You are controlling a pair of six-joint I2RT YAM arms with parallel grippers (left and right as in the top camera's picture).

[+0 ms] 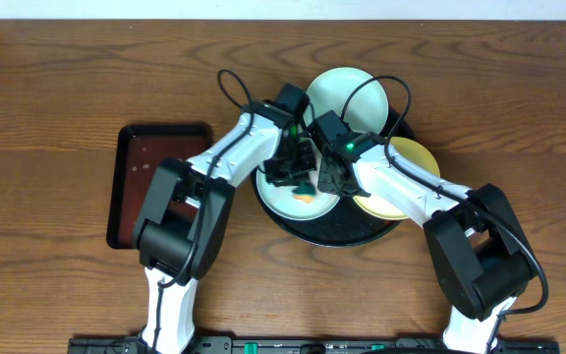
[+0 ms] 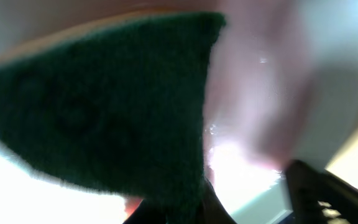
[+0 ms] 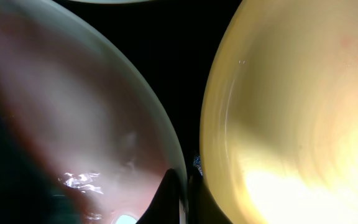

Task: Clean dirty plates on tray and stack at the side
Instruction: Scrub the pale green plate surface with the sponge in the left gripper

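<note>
The black tray (image 1: 342, 232) holds three plates. One mint plate (image 1: 347, 93) lies at the back. The yellow plate (image 1: 406, 167) lies at the right, and the right wrist view (image 3: 291, 124) shows a red smear on it. The other mint plate (image 1: 285, 204) lies at the front left. My left gripper (image 1: 299, 173) is shut on a green sponge (image 2: 104, 106) pressed onto this plate (image 2: 272, 93). My right gripper (image 3: 183, 199) is shut on the rim of the same plate (image 3: 73, 106), between it and the yellow plate.
A rectangular dark red-brown tray (image 1: 150, 182) lies on the wood table (image 1: 57, 108) left of the black tray. Both arms cross over the black tray's middle. Black tray floor (image 3: 185, 50) shows between the plates.
</note>
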